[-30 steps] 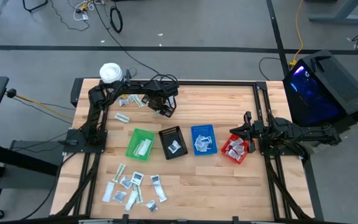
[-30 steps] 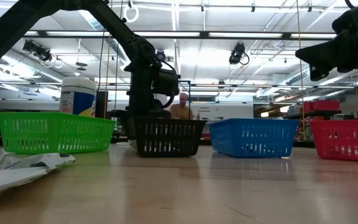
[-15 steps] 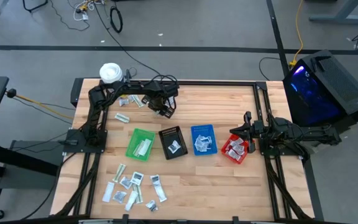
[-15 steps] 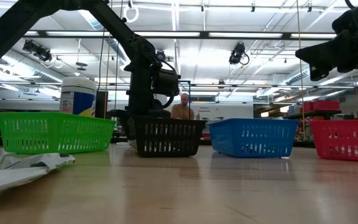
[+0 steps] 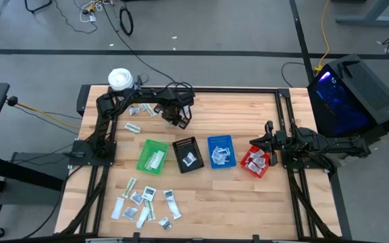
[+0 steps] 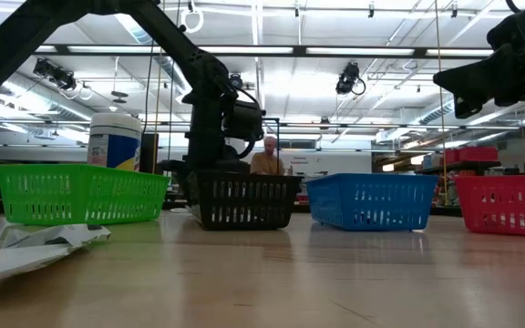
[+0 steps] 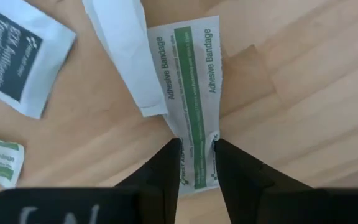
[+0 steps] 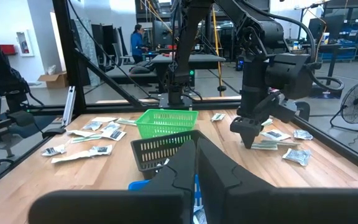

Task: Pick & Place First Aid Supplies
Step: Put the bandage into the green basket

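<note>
First aid supplies lie in two loose groups: some at the far left (image 5: 139, 112), several near the front left (image 5: 144, 202). My left gripper (image 5: 176, 120) points down at the far group, its fingers closed in on a white adhesive bandage packet with a green stripe (image 7: 191, 87). That packet lies flat on the wood, with a plain white packet (image 7: 126, 50) overlapping one edge. My right gripper (image 5: 267, 140) waits shut and level at the table's right, above the red bin (image 5: 257, 162). My left gripper comes from above, pointing down, with its fingers (image 7: 169, 163) across the bandage packet. They meet its two long edges close to one short end (image 7: 197, 163). The packet lies flat on the table, its other end under the plain white packet.
Green (image 5: 153, 156), black (image 5: 188, 154), blue (image 5: 221, 151) and red bins stand in a row across the table's middle, each holding packets. A white tub (image 5: 119, 79) stands at the far left corner. Bare wood lies right of the left gripper and along the front right.
</note>
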Robot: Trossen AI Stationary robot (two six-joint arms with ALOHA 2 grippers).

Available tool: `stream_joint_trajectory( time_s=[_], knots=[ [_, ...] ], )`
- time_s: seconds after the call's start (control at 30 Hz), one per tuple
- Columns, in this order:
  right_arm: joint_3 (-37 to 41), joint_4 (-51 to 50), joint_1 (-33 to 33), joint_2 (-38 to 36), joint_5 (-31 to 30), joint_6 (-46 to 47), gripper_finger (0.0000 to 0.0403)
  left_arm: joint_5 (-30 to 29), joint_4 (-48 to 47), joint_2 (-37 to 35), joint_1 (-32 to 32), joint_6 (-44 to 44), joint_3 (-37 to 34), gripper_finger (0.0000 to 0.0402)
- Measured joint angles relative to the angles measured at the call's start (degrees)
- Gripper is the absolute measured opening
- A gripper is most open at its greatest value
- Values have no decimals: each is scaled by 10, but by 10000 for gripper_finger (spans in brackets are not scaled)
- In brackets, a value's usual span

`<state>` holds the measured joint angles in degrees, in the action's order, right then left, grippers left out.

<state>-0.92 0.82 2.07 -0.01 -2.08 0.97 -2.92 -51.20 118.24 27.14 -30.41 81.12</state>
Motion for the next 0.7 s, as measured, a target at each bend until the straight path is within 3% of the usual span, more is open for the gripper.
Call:
stream_joint_trajectory(
  time_s=[0.7],
  knots=[
    [0,0,0,0,0,0,23,12,-33,-65,-43,25,0,106]
  ],
)
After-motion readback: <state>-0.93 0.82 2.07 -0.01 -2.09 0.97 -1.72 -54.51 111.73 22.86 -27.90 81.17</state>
